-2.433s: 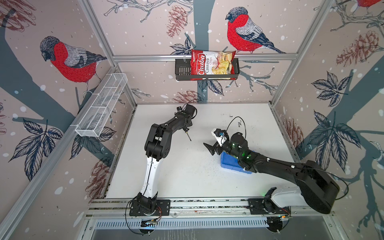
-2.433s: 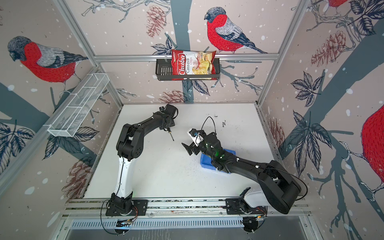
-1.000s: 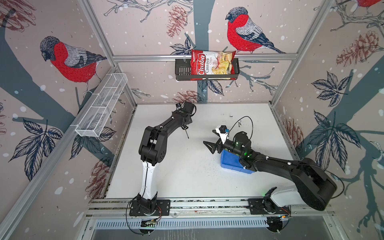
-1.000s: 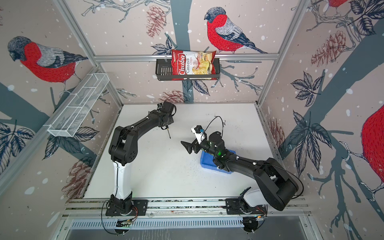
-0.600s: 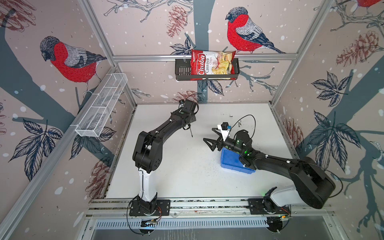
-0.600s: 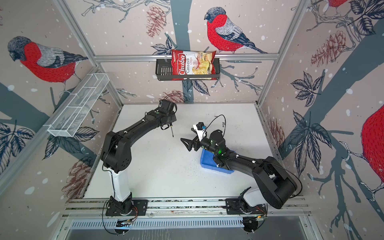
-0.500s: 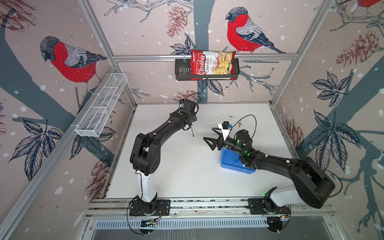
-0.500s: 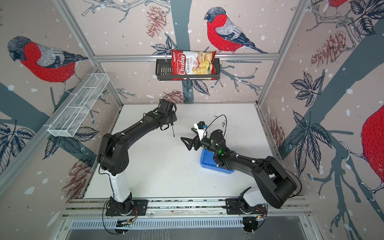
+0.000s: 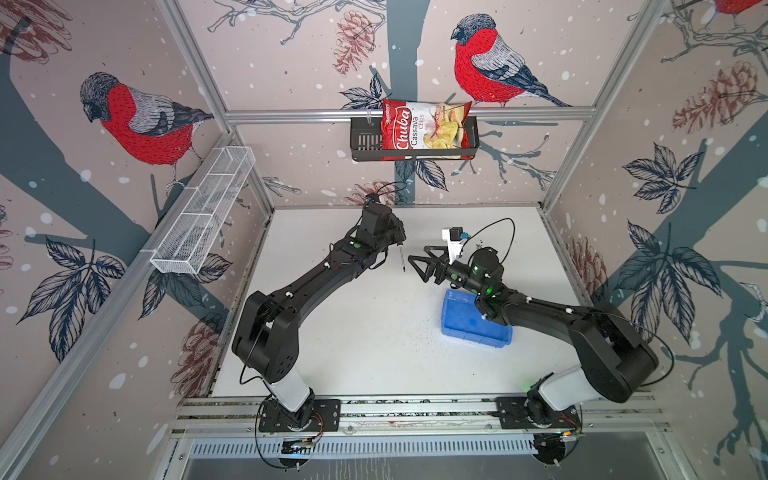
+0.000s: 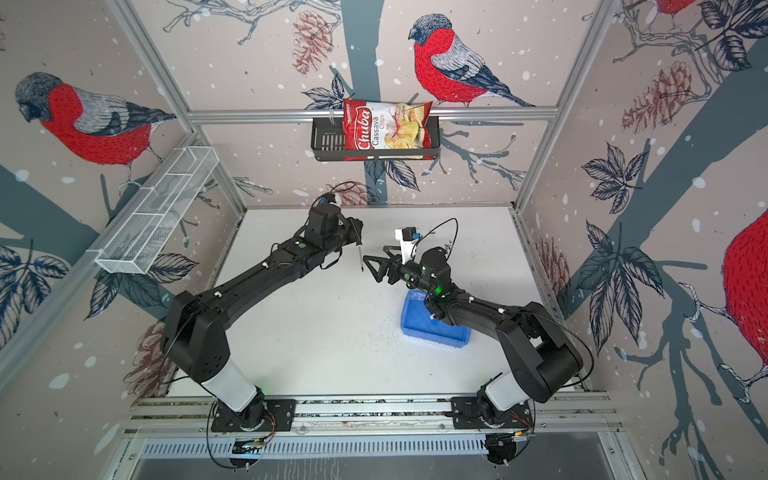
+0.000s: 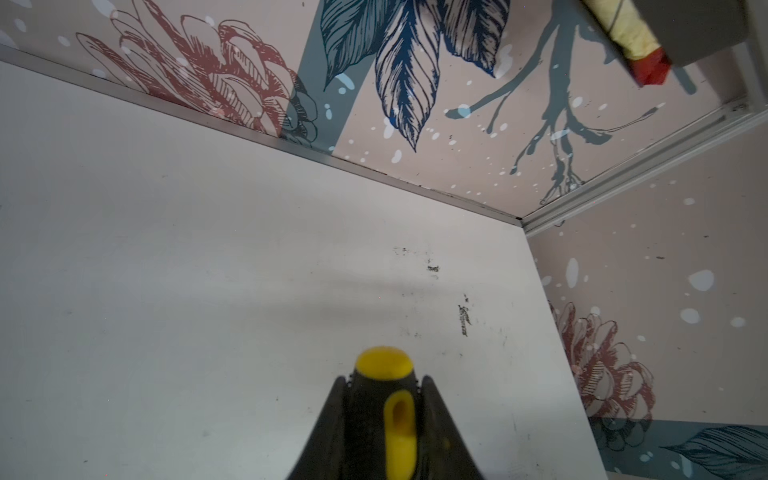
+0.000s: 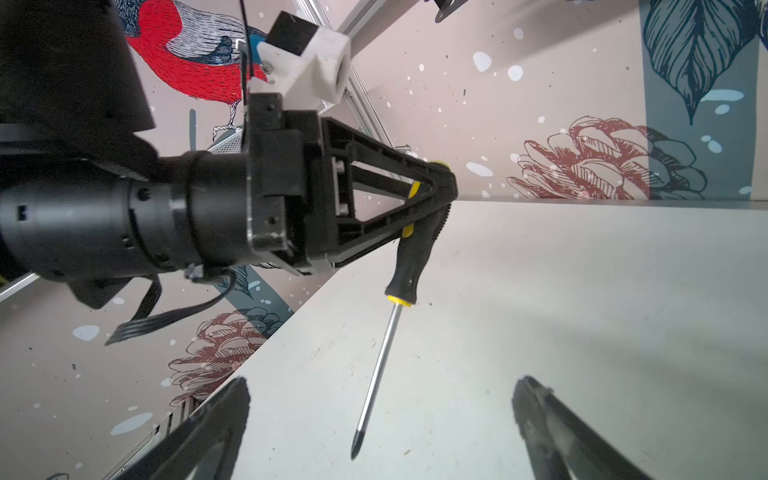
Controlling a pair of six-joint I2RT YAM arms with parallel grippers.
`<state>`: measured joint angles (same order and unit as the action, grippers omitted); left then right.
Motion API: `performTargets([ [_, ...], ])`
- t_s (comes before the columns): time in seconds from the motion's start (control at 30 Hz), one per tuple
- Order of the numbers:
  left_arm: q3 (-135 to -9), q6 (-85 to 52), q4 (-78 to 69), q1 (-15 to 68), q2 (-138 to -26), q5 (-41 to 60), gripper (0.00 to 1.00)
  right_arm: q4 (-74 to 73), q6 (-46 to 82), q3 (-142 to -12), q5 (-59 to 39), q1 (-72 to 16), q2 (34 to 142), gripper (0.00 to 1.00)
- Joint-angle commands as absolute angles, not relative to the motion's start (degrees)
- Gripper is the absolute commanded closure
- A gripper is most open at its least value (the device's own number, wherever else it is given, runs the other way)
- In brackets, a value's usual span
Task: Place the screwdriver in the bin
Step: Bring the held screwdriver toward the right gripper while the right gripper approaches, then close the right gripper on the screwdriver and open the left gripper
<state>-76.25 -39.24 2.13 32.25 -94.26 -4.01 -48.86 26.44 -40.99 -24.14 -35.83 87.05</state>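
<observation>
l arm stretched far over the white table (image 9: 332,340). left gripper (image 12: 436,187) clamped tight on the screwdriver (image 12: 405,266) at its ribbed black handle w/ yellow marks, thin shiny shaft hanging tip-down in the air. r arm high over the glossy blue plastic bin (image 9: 465,328). right gripper (image 9: 417,270) spread wide, empty, near the shaft tip.
</observation>
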Motion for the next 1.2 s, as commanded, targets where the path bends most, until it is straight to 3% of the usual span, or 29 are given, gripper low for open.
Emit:
performTargets([
  [0.0, -73.93, -40.61, -7.28, 33.11, -91.97, -3.95, 0.96, -48.62, 28.95, -42.22, -26.72, -35.67, 88.11, 0.03],
  [0.07, -72.94, -41.06, -8.88, 33.58, -91.24, -3.96, 0.96, -48.88, 30.37, -42.72, -27.69, -35.68, 88.9, 0.1],
  [0.37, -67.05, -44.96, -18.19, 34.93, -89.12, -2.99, 0.96, -51.2, 35.44, -45.24, -30.55, -35.68, 91.89, 0.61],
  [0.57, -65.99, -44.8, -19.31, 35.33, -87.94, -4.16, 0.96, -50.15, 35.99, -45.57, -30.67, -35.31, 92.07, 0.78],
  [0.7, -64.26, -44.13, -21.43, 35.33, -87.16, -5.68, 0.96, -50.01, 36.81, -46.22, -32.09, -34.9, 93.06, 0.81],
  [0.8, -63.81, -43.42, -22.17, 35.33, -86.66, -6.07, 0.96, -49.34, 36.73, -46.72, -33.0, -34.89, 93.64, 0.98],
  [0.87, -63.88, -43.59, -22.53, 35.33, -86.59, -5.73, 0.95, -47.68, 35.25, -47.23, -33.15, -34.81, 93.27, 1.0],
  [0.93, -63.72, -43.81, -22.93, 35.33, -86.88, -5.24, 0.9, -46.29, 33.5, -47.45, -32.84, -34.8, 92.76, 1.0],
  [1.17, -63.14, -43.72, -24.22, 35.33, -87.23, -4.83, 0.46, -38.83, 23.77, -47.3, -30.03, -34.11, 89.04, 1.0],
])
